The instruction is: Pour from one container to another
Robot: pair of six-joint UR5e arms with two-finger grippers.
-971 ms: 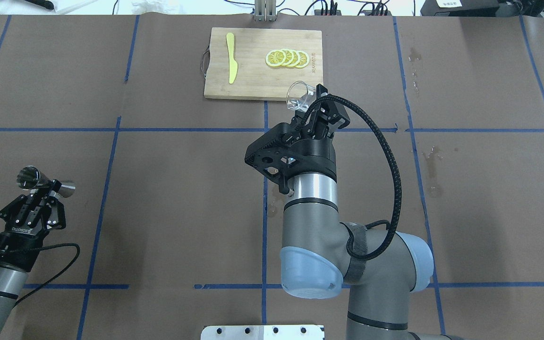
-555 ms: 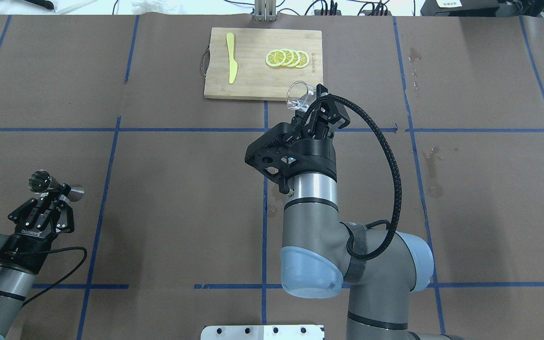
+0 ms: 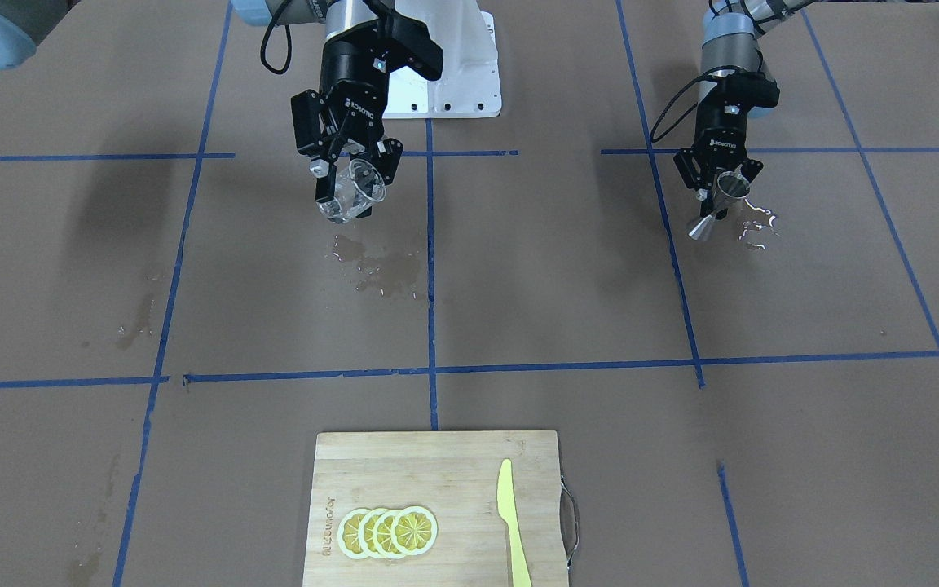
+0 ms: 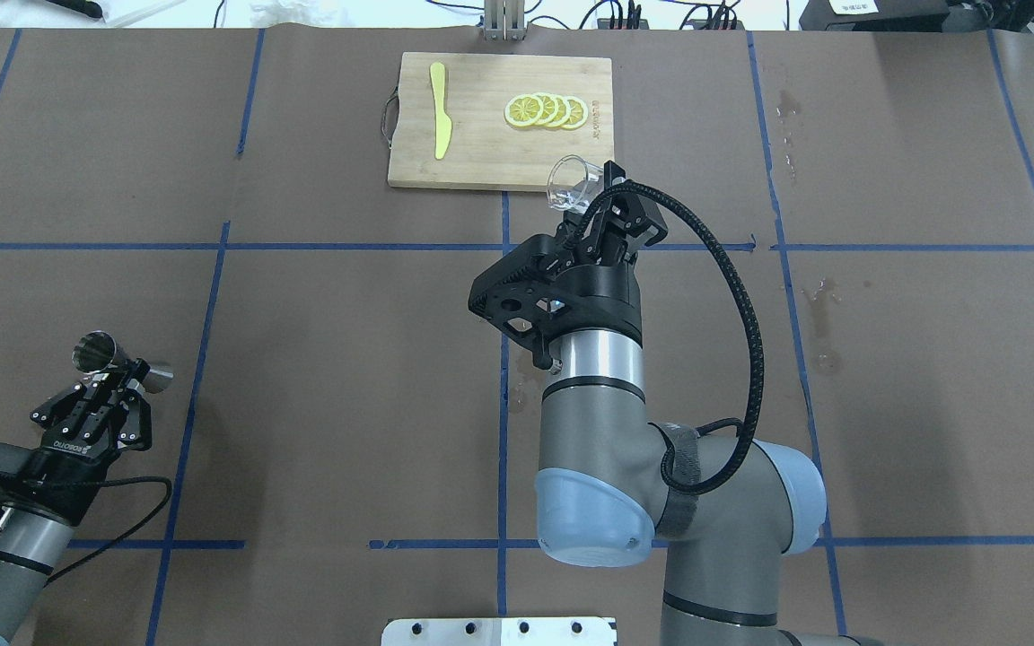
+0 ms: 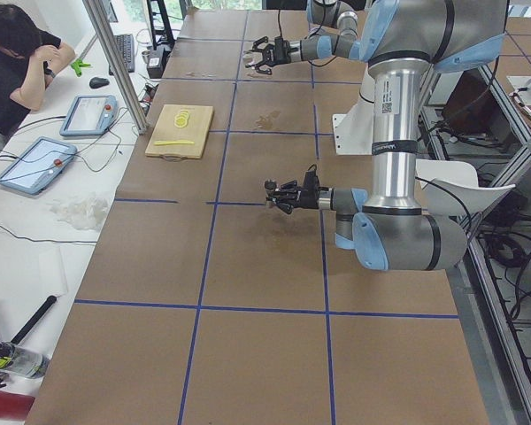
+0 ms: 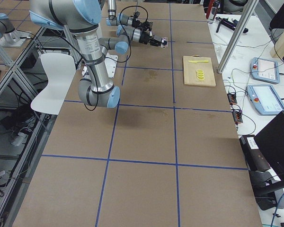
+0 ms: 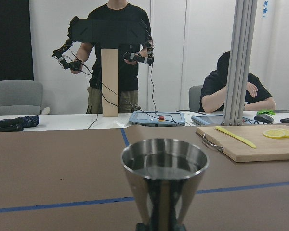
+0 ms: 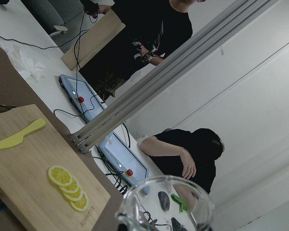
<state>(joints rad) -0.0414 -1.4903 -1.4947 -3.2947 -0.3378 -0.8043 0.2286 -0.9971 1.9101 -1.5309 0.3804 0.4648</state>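
Note:
My right gripper (image 4: 592, 199) is shut on the clear glass tumbler (image 4: 570, 183), held in the air just short of the cutting board's near edge. In the front view the tumbler (image 3: 350, 192) is tilted, its mouth turned up and to the picture's right, in the right gripper (image 3: 353, 174). Far to the left, my left gripper (image 4: 126, 375) is shut on the waist of the steel jigger (image 4: 97, 353). The front view shows the jigger (image 3: 717, 205) above the table. The left wrist view shows the jigger (image 7: 164, 180) upright, with a glinting surface inside its cup. The tumbler's rim (image 8: 166, 202) fills the bottom of the right wrist view.
A wooden cutting board (image 4: 481, 152) lies at the table's far middle, with lemon slices (image 4: 545, 110) and a yellow knife (image 4: 439, 109) on it. Wet patches (image 3: 378, 269) mark the brown paper below the tumbler and beside the jigger (image 3: 755, 224). One person stands and another sits beyond the far edge.
My left arm has carried the jigger to the right and nearer the robot, and has turned it more upright. The right arm and tumbler have barely shifted.

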